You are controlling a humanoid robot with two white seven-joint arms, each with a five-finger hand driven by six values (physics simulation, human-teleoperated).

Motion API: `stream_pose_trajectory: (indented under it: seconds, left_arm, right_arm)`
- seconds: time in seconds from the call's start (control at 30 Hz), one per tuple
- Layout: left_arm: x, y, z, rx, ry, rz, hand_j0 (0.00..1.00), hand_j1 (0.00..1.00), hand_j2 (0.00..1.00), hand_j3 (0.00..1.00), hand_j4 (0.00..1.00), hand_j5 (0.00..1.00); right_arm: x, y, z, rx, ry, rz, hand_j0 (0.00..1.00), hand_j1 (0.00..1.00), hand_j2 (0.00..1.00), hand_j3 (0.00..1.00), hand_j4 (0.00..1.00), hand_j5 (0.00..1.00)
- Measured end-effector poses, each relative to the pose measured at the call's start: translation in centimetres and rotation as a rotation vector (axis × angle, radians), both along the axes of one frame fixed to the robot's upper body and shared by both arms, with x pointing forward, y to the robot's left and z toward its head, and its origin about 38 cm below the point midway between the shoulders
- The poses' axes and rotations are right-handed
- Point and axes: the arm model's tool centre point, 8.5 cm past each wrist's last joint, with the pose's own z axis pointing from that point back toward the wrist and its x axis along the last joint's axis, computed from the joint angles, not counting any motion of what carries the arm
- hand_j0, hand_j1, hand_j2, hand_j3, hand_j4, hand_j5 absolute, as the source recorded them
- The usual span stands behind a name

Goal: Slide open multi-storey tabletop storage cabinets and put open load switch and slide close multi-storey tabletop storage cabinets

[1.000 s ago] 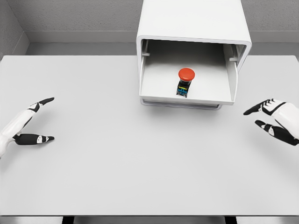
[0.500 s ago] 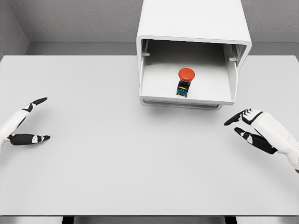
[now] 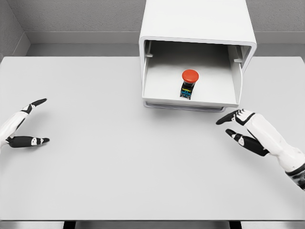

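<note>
A white storage cabinet [image 3: 198, 21] stands at the back of the table, its drawer [image 3: 190, 102] slid out toward me. Inside the drawer stands the load switch [image 3: 188, 83], a dark body with a red round cap. My right hand [image 3: 236, 128] hovers over the table just in front of the drawer's right front corner, fingers spread and holding nothing. At the far left edge my left hand [image 3: 29, 122] rests low, also open and far from the cabinet.
The wide white table [image 3: 119, 162] stretches in front of the cabinet. A grey wall runs behind it.
My right hand has moved left and slightly down, from the right edge toward the drawer's front right corner. The left hand has drawn back a little to the left.
</note>
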Motion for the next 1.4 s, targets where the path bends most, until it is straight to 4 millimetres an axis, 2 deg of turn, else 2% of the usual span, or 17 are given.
stream_pose_trajectory:
  seconds: [0.3,0.6,1.13,1.4]
  left_arm:
    - [-0.2,0.4,1.0,-0.060,-0.045,0.011,1.00,1.00,1.00,1.00,1.00,1.00]
    - [-0.3,0.5,1.2,-0.098,-0.062,0.012,1.00,1.00,1.00,1.00,1.00,1.00]
    - [-0.5,0.4,1.2,-0.100,-0.065,0.012,1.00,1.00,1.00,1.00,1.00,1.00]
    - [-0.5,0.4,1.2,-0.100,-0.065,0.013,1.00,1.00,1.00,1.00,1.00,1.00]
  right_arm:
    - [0.2,2.0,-0.5,0.058,-0.002,0.018,0.59,0.59,0.59,0.59,0.59,0.59]
    - [1.3,2.9,0.5,0.070,-0.039,0.039,0.59,0.59,0.59,0.59,0.59,0.59]
    - [2.2,4.0,0.7,0.037,-0.064,0.063,0.62,0.62,0.62,0.62,0.62,0.62]
    - [3.5,4.3,0.8,0.017,-0.073,0.072,0.64,0.64,0.64,0.64,0.64,0.64]
